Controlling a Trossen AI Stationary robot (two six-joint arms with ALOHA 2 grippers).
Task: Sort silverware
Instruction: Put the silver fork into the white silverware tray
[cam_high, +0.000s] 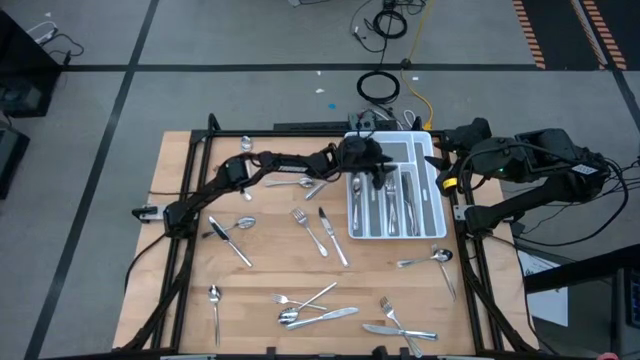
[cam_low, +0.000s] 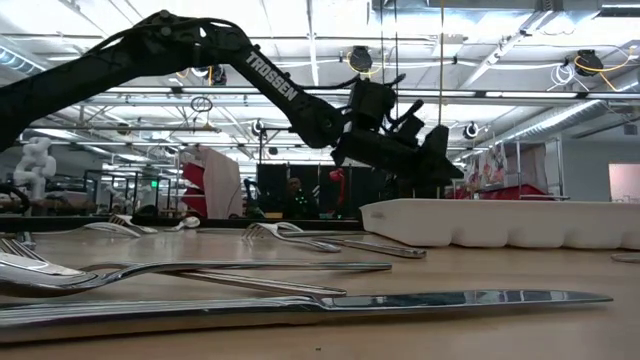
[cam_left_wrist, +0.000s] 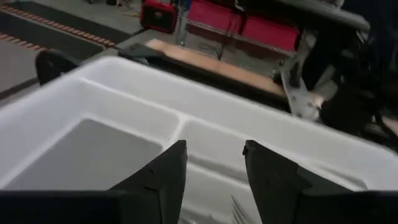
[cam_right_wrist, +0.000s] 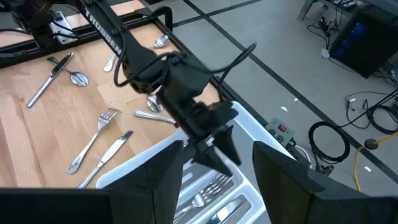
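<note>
The left tool is hanging over the white tray near the table's far right corner, its fingers standing apart with nothing between them. The right tool is waiting just beyond the tray's far right side, fingers spread and empty. Some silverware is lying in the tray's compartments, while more forks, spoons and knives are lying scattered across the table.

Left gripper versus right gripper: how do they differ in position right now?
The left gripper reaches far across, hanging over the white tray above sorted cutlery; the right gripper waits at the tray's far right corner, off the table's edge. The left points nearly sideways; the right points slantwise down. Both are open and empty.
</note>
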